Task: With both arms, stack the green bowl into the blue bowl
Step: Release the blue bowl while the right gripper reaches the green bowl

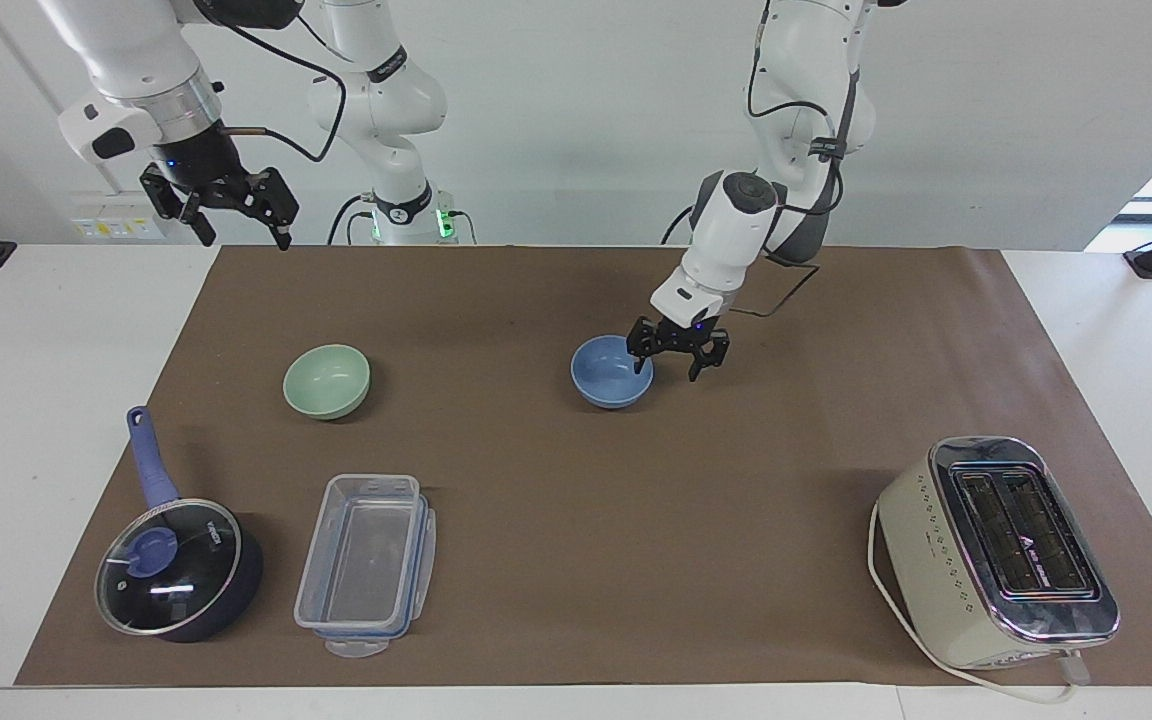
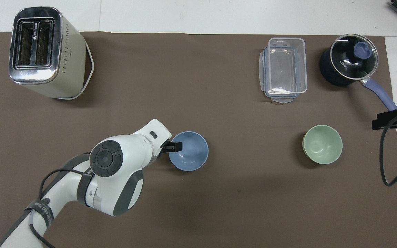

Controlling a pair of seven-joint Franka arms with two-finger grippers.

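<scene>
A brown mat covers most of the white table. The two white arms rise from the robots' end. The left arm bends down over the middle of the mat, and the right arm waits raised at its own end of the table.

The cream toaster stands far from the robots at the left arm's end. Toward the right arm's end, equally far from the robots, sit the dark blue pot with a glass lid and, beside it, the clear plastic container.

The blue bowl rests upright on the mat near its middle. The green bowl sits upright, well apart from it toward the right arm's end, nearer to the robots than the container. Neither bowl is inside the other.

The left gripper hangs low at the blue bowl's rim, its fingers spread, one over the bowl's edge and the other outside it, holding nothing. The right gripper hovers high over the mat's side edge at its own end, fingers spread and empty.
</scene>
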